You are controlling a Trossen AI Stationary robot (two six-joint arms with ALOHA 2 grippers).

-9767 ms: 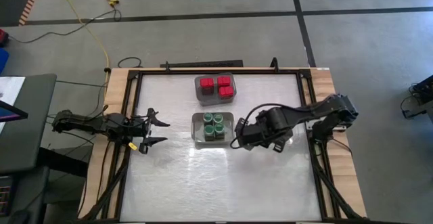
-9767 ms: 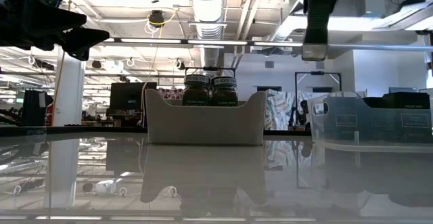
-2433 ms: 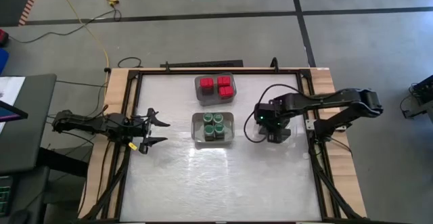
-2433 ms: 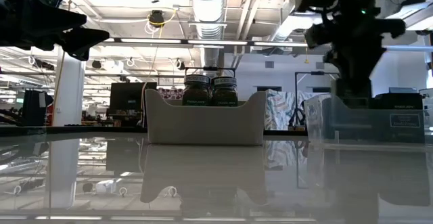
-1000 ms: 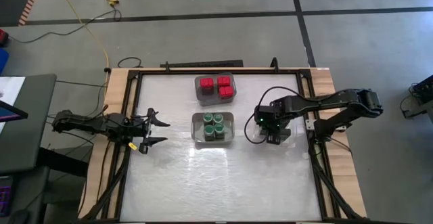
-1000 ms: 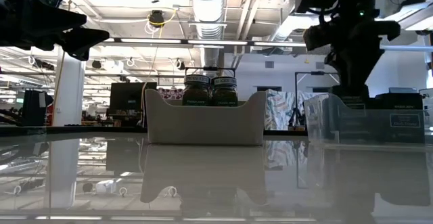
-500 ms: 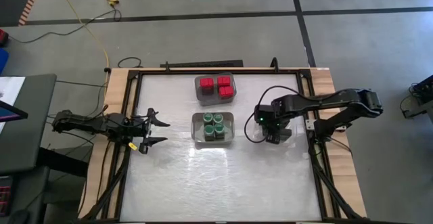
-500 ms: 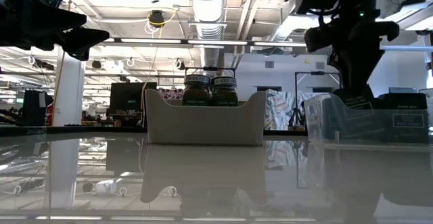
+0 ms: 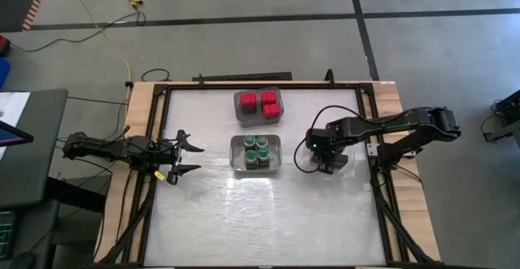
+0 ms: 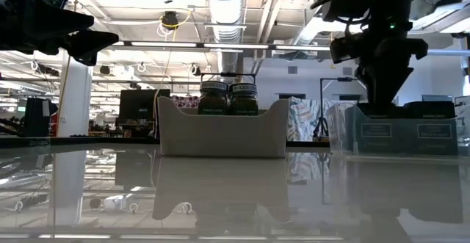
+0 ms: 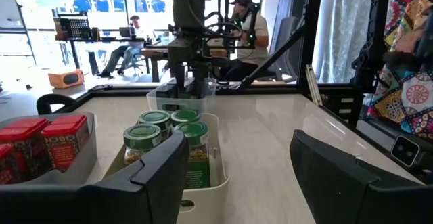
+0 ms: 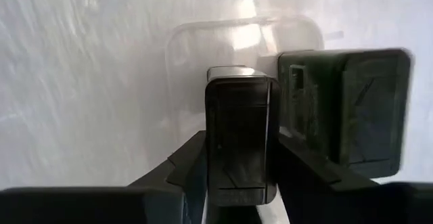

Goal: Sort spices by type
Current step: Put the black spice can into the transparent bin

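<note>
Dark tin being lowered into the clear bin

The right gripper [image 12: 240,176] is clamped on a dark tin [image 12: 240,139], held inside the clear bin [image 12: 177,41] just beside another tin [image 12: 345,109]. A jam or tilt is judged possible if the neighbour is clipped. The left gripper [image 9: 183,157], well apart, is spread open.

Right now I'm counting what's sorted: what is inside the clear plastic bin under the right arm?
The clear plastic bin holds dark rectangular tins. The right gripper is shut on one dark tin. Its body covers the rest, so no full count.
</note>
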